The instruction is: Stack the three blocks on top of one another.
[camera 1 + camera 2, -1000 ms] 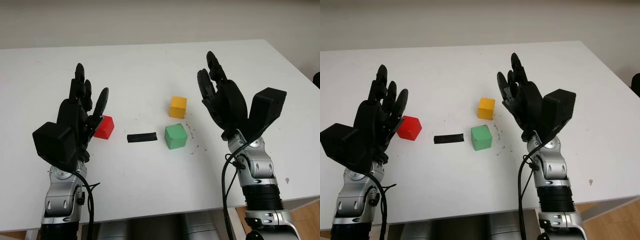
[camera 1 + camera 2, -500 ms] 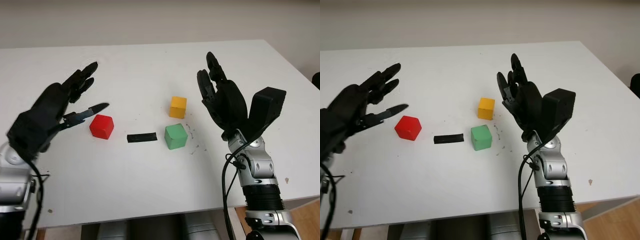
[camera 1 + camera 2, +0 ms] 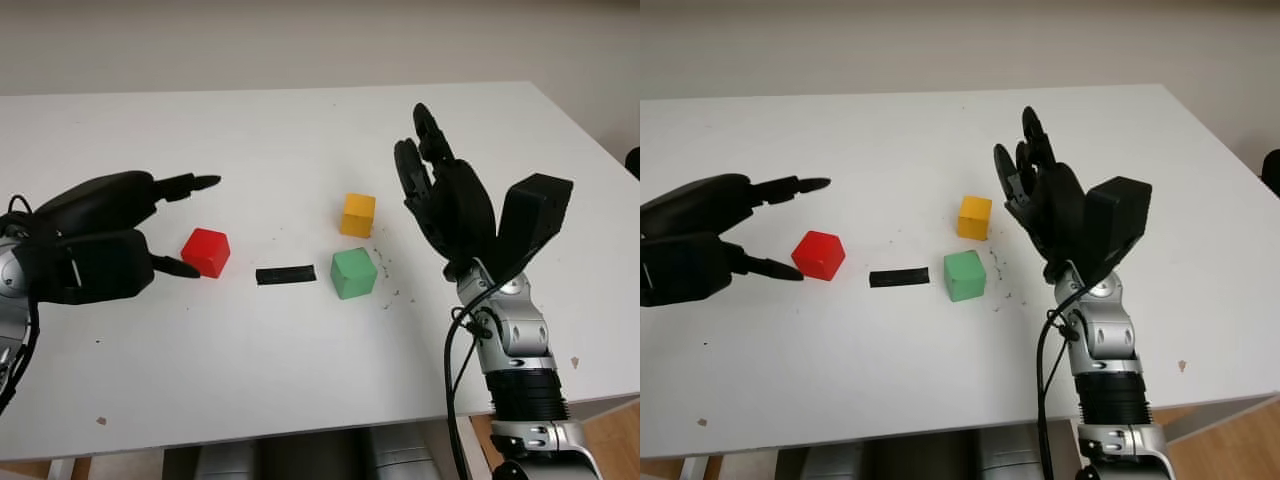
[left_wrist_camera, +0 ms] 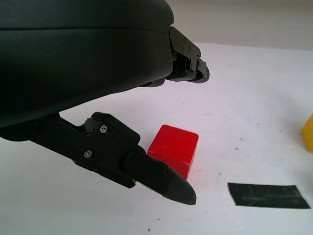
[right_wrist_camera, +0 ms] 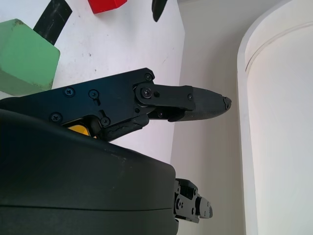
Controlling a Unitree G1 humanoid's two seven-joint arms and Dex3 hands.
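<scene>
A red block (image 3: 206,251) sits on the white table (image 3: 300,370) left of centre. A yellow block (image 3: 357,214) lies right of centre, with a green block (image 3: 353,273) just in front of it. None of the blocks is stacked. My left hand (image 3: 170,225) is open, lying sideways just left of the red block (image 4: 173,149), one finger behind it and the thumb (image 4: 161,178) in front, not touching. My right hand (image 3: 435,185) is open, held upright to the right of the yellow and green blocks.
A strip of black tape (image 3: 285,274) is stuck to the table between the red and green blocks. The table's front edge runs close to both arms, and its right edge lies beyond the right arm.
My left hand has turned from upright to sideways, dropped lower and brought its fingers either side of the red block. The right hand and the blocks have stayed put.
</scene>
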